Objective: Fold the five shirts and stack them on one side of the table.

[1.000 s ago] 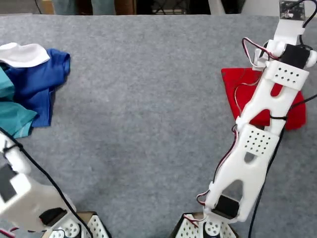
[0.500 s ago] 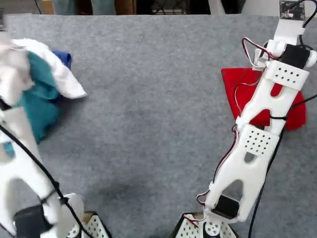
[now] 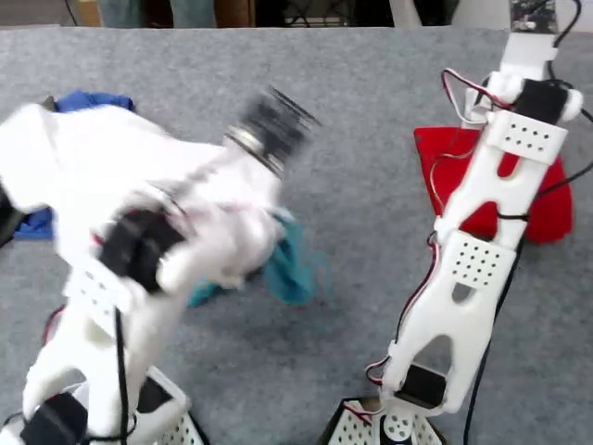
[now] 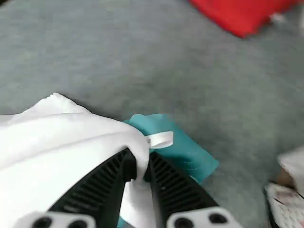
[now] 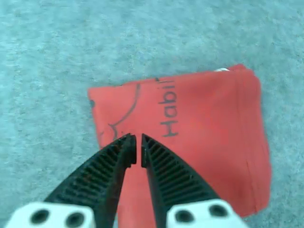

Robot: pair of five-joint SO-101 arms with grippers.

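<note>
Swung mid-table, left claw (image 4: 138,165) pinches white shirt (image 4: 57,137); right claw (image 5: 136,143) closed over red shirt (image 5: 209,137).

A grey felt covering (image 3: 352,139) spreads across the whole work surface, flecked and slightly fuzzy. It runs to the far edge, where the room behind begins. Past that edge a light wooden piece (image 3: 88,11) stands near the far left corner, with a darker brown wooden panel (image 3: 233,11) farther along. A black metal frame (image 3: 315,11) sits in shadow, then a pale, whitish surface (image 3: 468,11) toward the far right.
</note>
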